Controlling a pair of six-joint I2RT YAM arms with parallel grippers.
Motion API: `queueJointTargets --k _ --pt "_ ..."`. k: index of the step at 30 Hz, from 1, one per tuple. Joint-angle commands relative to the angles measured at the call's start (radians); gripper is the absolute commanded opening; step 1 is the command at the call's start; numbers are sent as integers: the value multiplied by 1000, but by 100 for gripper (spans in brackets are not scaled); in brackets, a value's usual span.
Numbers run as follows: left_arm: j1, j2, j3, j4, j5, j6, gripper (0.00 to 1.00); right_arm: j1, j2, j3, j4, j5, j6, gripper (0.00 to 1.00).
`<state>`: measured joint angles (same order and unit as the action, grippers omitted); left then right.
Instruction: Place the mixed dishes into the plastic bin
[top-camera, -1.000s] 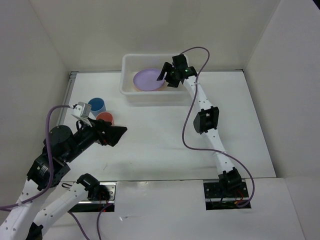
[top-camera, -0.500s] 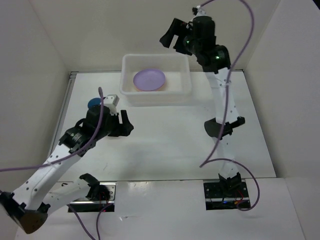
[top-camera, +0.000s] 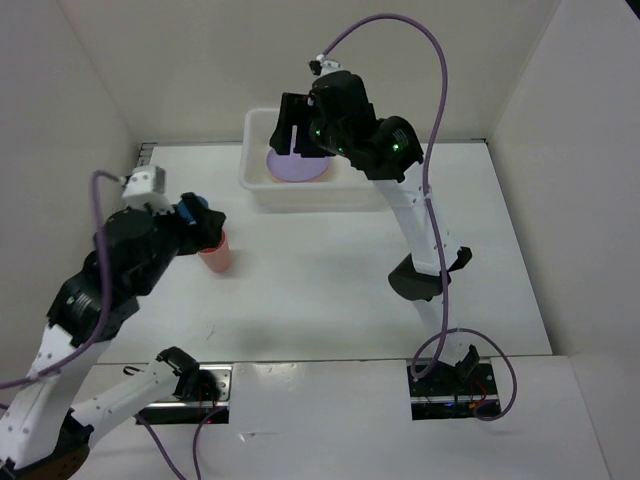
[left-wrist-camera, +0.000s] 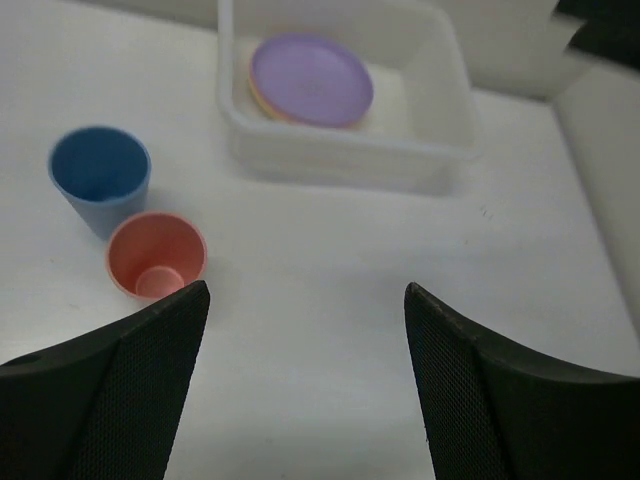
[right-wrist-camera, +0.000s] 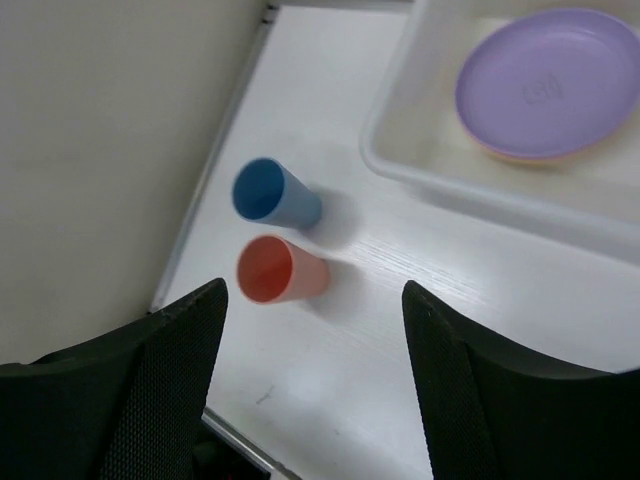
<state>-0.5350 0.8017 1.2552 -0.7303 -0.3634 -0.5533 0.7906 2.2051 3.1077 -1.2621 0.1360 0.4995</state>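
Note:
The plastic bin (top-camera: 345, 188) stands at the back of the table. A purple plate (top-camera: 300, 168) lies in it on top of a stack; a yellow-orange rim (left-wrist-camera: 268, 104) shows beneath, and a pink plate cannot be made out. The blue cup (left-wrist-camera: 100, 180) and the red cup (left-wrist-camera: 155, 257) stand upright side by side left of the bin (left-wrist-camera: 340, 160). My left gripper (left-wrist-camera: 305, 300) is open and empty, high above the table just right of the cups. My right gripper (right-wrist-camera: 315, 300) is open and empty, raised above the bin's left end (top-camera: 293, 130), looking down on both cups.
White walls close the table in on the left, back and right. A metal strip (top-camera: 140, 185) runs along the left edge beside the cups. My left arm (top-camera: 120, 260) partly covers the blue cup (top-camera: 192, 210) in the top view.
My right gripper left the purple plate in the bin, rose, and swung left above the bin's left end. My left arm lifted and moved back left over the cups.

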Motion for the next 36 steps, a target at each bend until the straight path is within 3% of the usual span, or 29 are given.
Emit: queueJointTargets --k 1,7,12,16,17,18,19,21,22,24,25,26,28,36 --pt "6 -94 64 28 -111 -2 86 27 -112 -60 -39 60 13 76" --pt "6 -168 27 72 -149 22 90 88 -454 -639 -39 197 129 79" --pt "6 -66 3 43 -183 96 92 88 -802 -1178 85 196 174 79" --pt "6 45 -20 43 -142 134 75 35 -947 -1467 211 85 195 79" --pt "15 106 -20 31 -128 144 54 0 -969 -1512 243 73 195 75" --pt "15 137 -10 19 -117 154 42 -23 -985 -1588 256 59 195 68" --pt "15 167 -1 19 -86 154 34 -49 -1017 -1622 266 27 185 49" --pt "26 243 0 9 -45 177 27 -123 -1050 -1711 305 -12 159 37" --pt "41 263 0 18 4 178 32 -145 -1077 -1736 316 -50 149 36" --pt "73 313 0 19 49 190 49 -171 -1102 -1808 336 -59 140 44" --pt "82 344 0 28 72 190 70 -180 -1114 -1828 348 -59 140 58" --pt "92 359 0 28 81 200 79 -180 -1114 -1869 348 -59 140 65" --pt "121 402 0 28 81 211 84 -180 -1134 -1909 372 -70 140 74" --pt "231 504 -11 38 191 273 84 -198 -1168 -2029 441 -122 149 75"
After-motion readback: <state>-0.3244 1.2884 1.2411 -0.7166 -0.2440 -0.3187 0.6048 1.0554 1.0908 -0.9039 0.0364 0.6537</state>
